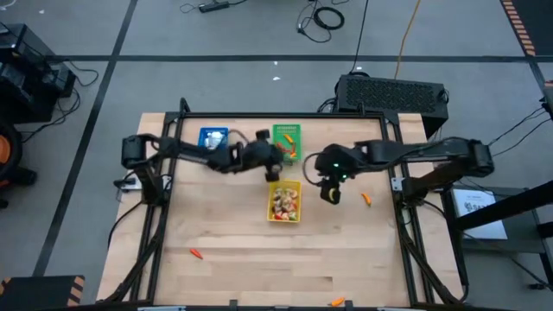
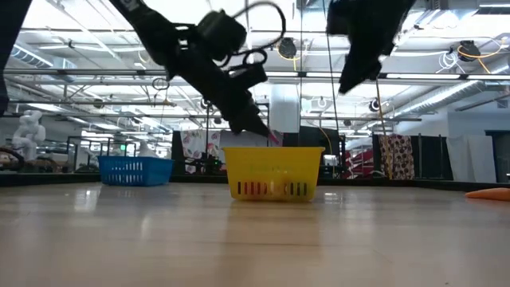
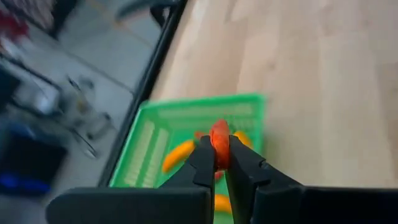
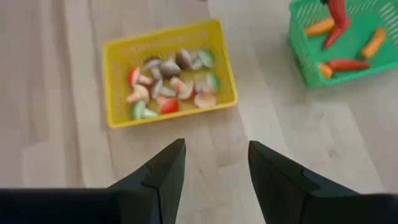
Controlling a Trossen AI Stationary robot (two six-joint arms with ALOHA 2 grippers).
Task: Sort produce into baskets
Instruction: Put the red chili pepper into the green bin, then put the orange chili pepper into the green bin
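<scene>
Bare wooden table (image 2: pixel 255 239) fills the foreground of the low view; yellow basket (image 2: pixel 275 172) stands mid-table, blue basket (image 2: pixel 135 170) farther back to one side, an orange pepper at the picture's edge. Both arms hang above the table.

High view: left gripper (image 1: pixel 278 161) sits between the green basket (image 1: pixel 286 141) and the yellow basket (image 1: pixel 284 200). Blue basket (image 1: pixel 212 137) just beside the left arm. Right gripper (image 1: pixel 329 192) hovers beside the yellow basket, with a loose orange pepper (image 1: pixel 366 199) near it. Other peppers lie near the front edge (image 1: pixel 197 253) and (image 1: pixel 337 301).

Left wrist view: left gripper (image 3: pixel 219 163) clenched on a red pepper, held over the green basket (image 3: pixel 186 134), which holds orange pieces.

Right wrist view: right gripper (image 4: pixel 214 165) released, fingers (image 4: pixel 163 171) spread and empty above bare table. Yellow basket (image 4: pixel 118 74) holds mixed white, red and green produce (image 4: pixel 171 84). Green basket (image 4: pixel 305 59) holds orange and red peppers.
</scene>
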